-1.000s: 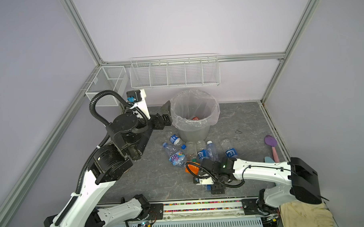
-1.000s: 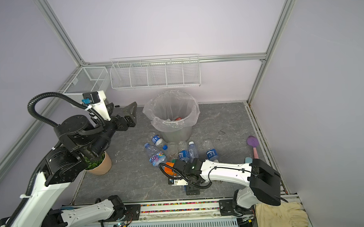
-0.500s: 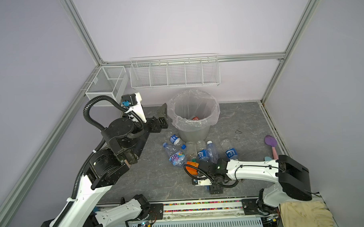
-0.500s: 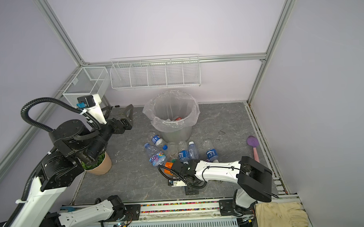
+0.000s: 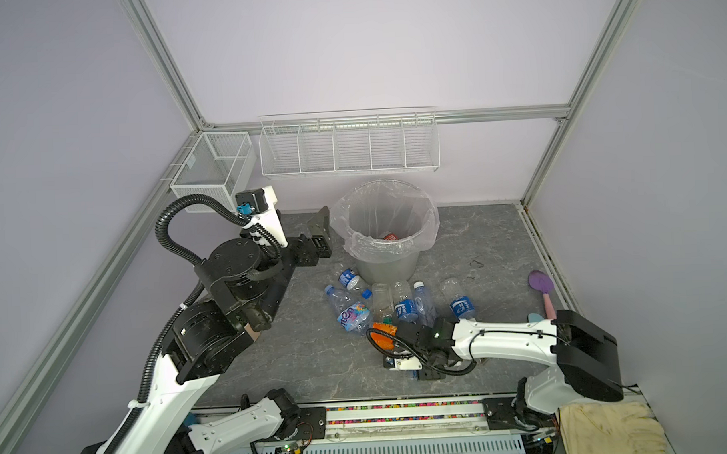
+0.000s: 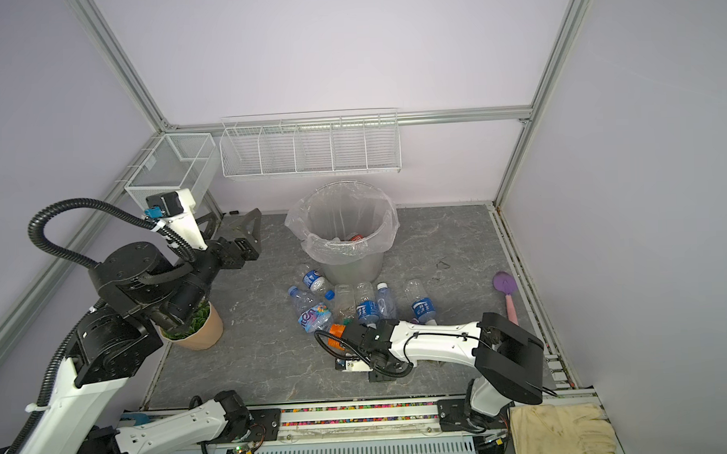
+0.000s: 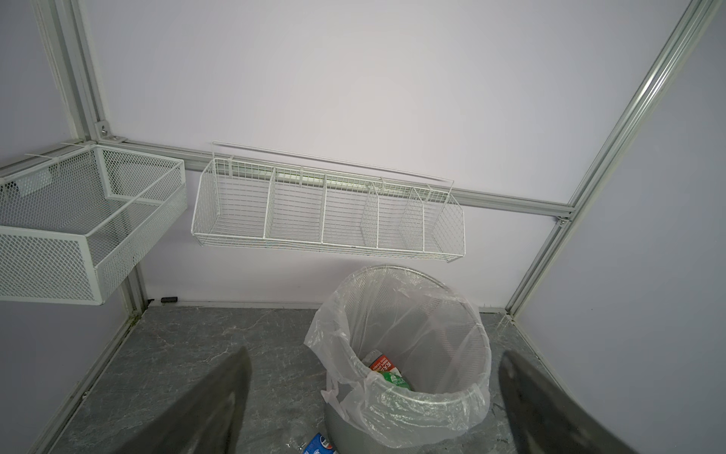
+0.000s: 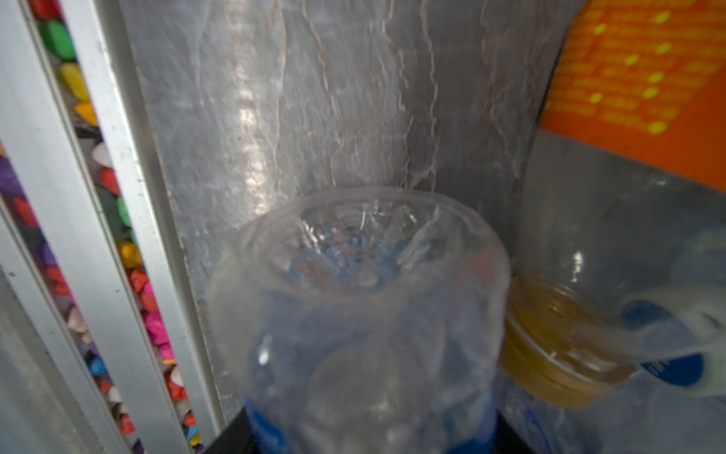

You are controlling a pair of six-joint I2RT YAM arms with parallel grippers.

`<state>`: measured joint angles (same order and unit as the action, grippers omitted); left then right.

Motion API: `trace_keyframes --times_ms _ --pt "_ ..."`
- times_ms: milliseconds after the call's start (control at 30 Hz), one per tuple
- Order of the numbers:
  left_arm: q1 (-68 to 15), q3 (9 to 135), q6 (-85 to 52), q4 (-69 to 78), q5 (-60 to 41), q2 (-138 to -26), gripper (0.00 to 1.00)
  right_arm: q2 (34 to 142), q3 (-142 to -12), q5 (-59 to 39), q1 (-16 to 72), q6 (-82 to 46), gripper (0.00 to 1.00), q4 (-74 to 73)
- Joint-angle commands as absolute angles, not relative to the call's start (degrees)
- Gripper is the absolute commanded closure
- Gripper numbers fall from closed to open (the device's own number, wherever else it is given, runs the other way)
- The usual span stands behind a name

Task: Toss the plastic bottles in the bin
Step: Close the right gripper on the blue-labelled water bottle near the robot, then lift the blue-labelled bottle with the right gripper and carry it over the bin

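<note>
Several clear plastic bottles [image 5: 397,301] [image 6: 366,305] lie on the grey floor in front of the bin [image 5: 386,266] [image 6: 357,270] [image 7: 432,397]. Red- and green-label bottles [image 7: 381,363] lie inside the bin. My left gripper [image 5: 318,233] [image 6: 250,236] [image 7: 375,355] hangs open and empty, left of the bin. My right gripper [image 5: 389,352] [image 6: 345,353] [image 8: 365,432] is low on the floor, mostly hidden under its arm in both top views. Its jaws press both sides of a clear blue-label bottle [image 8: 353,314]. An orange-label bottle [image 5: 384,333] [image 6: 336,333] [image 8: 628,78] lies beside it.
White wire baskets [image 5: 348,147] [image 7: 326,212] hang on the back wall, and a mesh basket on the left wall. A potted plant [image 6: 194,325] stands under the left arm. A purple spatula [image 5: 540,284] lies far right, and a cloth [image 5: 602,429] sits at the front right corner.
The left arm has drawn back to the left, away from the bin. The right gripper has sunk a little and closed in on the blue-label bottle.
</note>
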<state>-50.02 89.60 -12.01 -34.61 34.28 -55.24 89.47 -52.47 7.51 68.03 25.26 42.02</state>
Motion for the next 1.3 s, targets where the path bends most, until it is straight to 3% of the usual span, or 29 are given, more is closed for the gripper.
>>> trace_keyframes --times_ms 0,133,300,767,1267 --pt "-50.3 89.0 -13.4 -35.4 34.9 -54.4 0.03 87.4 -52.9 6.1 68.1 23.9 0.73 44.6" --pt "-50.3 88.7 -13.6 -35.4 35.1 -54.1 0.03 84.0 -55.6 5.8 68.1 24.6 0.87 47.6" --pt "-50.3 87.6 -14.3 -36.0 35.1 -54.0 0.04 78.3 -59.9 6.9 68.2 24.7 0.93 49.5" --pt "-50.3 82.3 -17.0 -36.8 36.1 -51.6 0.04 67.8 -74.2 6.7 68.2 15.8 0.93 49.4" --pt "-50.3 79.1 -19.1 -37.6 36.3 -48.8 0.04 54.8 -75.7 18.5 68.2 6.1 0.93 37.7"
